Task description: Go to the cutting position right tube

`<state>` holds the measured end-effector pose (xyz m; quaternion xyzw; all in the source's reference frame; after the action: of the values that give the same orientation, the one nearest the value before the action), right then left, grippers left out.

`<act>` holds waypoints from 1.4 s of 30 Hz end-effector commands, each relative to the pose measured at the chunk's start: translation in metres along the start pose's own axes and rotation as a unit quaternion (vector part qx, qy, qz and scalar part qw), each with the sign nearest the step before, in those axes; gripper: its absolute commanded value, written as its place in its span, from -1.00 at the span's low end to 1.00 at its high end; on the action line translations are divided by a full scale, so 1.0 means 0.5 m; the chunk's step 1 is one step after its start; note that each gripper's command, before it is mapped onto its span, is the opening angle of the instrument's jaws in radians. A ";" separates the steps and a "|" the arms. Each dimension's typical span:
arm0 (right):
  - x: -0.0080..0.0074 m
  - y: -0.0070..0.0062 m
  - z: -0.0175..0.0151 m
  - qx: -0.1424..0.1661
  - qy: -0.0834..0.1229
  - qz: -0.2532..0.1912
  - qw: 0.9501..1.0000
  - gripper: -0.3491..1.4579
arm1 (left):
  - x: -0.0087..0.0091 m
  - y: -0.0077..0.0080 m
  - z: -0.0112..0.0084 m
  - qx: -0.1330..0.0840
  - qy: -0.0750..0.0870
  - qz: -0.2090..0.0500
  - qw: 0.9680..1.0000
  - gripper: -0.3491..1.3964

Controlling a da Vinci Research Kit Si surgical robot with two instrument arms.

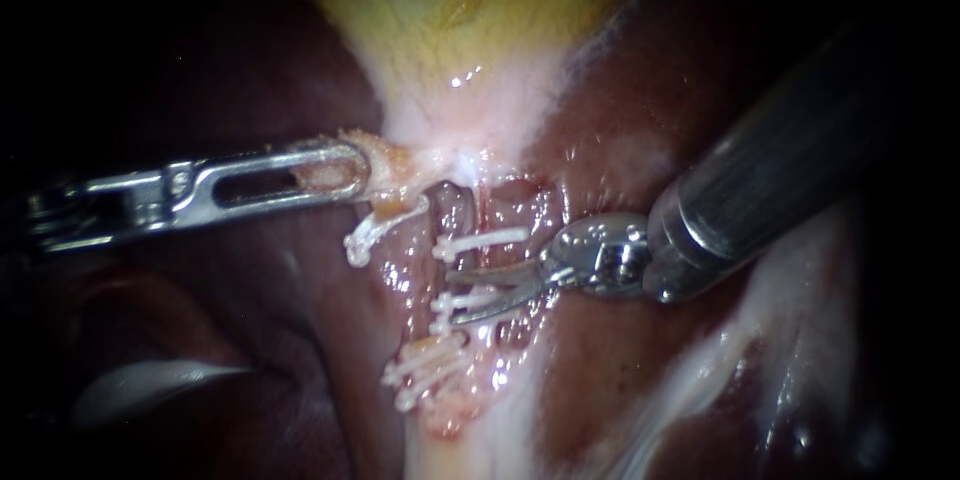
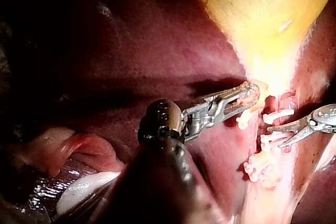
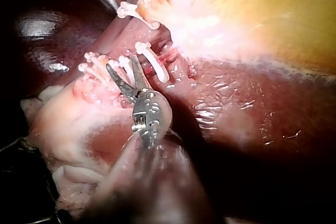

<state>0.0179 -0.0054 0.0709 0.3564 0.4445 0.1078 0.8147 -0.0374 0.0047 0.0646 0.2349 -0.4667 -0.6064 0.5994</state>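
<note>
Endoscope, centre: the right tube point(image 1: 497, 215), soft, wet and likely easy to tear, runs down from the gallbladder point(image 1: 440, 30), crossed by white clips point(image 1: 480, 240). At centre left, my left instrument point(image 1: 335, 175) clamps the gallbladder's neck. My right instrument point(image 1: 450, 297) holds its blades narrowly apart across the tube.

Left wrist: same clamp.

Right wrist: blades parted among clips. I'd take the tube between clips.

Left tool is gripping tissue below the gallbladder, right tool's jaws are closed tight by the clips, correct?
No. The right tool has its jaws open, a gap showing between them at the clips, as the endoscope view shows. The left tool does grip tissue below the gallbladder.
</note>
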 end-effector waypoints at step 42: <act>-0.0043 -0.0008 -0.0089 0.010 -0.001 0.052 0.999 0.76 | 0.0000 0.0000 -0.0002 0.000 0.000 0.000 1.000 -1.00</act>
<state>0.0130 -0.0045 0.0704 0.3885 0.4244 0.1492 0.8042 -0.0373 0.0047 0.0646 0.2348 -0.4667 -0.6065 0.5994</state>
